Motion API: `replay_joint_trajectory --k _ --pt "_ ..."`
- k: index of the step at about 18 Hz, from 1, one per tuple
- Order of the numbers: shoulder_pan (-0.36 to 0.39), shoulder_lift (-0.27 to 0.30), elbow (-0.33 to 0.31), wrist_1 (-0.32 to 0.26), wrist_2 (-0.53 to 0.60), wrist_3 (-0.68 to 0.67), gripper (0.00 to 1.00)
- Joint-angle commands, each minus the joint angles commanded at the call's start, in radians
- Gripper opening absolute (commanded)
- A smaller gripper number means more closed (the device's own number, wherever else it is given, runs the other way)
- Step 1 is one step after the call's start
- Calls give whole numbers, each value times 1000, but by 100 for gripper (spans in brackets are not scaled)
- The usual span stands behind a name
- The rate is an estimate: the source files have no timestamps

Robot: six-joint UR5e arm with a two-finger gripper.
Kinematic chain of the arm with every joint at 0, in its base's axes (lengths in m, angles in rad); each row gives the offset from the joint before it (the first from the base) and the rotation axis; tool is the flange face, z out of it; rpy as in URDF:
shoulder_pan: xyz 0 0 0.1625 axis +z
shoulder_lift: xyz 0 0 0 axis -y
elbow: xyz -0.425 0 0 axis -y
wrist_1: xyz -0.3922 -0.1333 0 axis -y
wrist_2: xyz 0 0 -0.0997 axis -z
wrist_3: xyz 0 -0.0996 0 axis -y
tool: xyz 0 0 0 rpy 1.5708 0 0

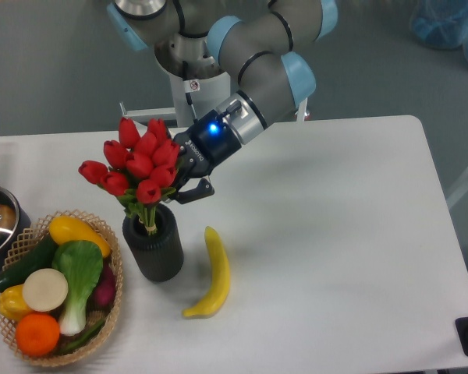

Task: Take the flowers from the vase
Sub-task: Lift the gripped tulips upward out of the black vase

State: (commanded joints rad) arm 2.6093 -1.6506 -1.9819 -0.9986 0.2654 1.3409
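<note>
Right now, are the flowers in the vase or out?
Partly out: the flowers are raised, stem ends still inside the vase, gripper beside them.

Basket (31, 234) crowds vase (152, 249) left; banana (210, 273) right, prob. apart.
</note>
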Motion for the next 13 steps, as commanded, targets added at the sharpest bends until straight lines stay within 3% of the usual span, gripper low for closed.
replay_joint_trajectory --k 4,13 --pt "5 14 11 0 -2 -57 47" --pt "35 29 12 0 -121 -163 48"
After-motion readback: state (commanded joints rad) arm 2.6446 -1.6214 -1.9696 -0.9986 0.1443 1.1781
